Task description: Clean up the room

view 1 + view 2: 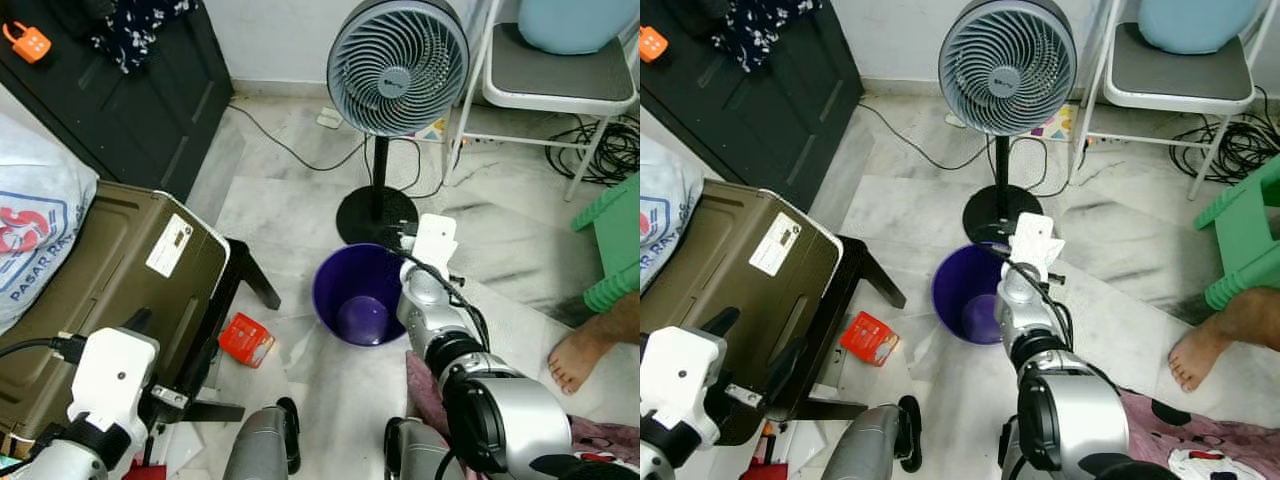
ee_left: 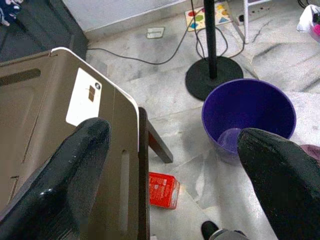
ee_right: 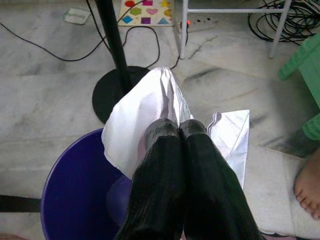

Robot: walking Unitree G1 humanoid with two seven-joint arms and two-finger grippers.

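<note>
Pinching a white paper (image 3: pixel 150 115), your right gripper (image 3: pixel 178 127) hangs over the purple bin's (image 1: pixel 335 290) rim; your left gripper (image 2: pixel 170 150) hangs released beside the brown case (image 1: pixel 110 290).

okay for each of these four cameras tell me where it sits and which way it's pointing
Left eye view: on the head, looking forward and down at the purple bin and fan; both silver arms show.
Right eye view: the stereo twin, same scene.
Left wrist view: on the left wrist, along the left gripper, open, toward the bin and red box.
Right wrist view: along the right gripper, shut on white paper above the bin.
All four share the bin.
</note>
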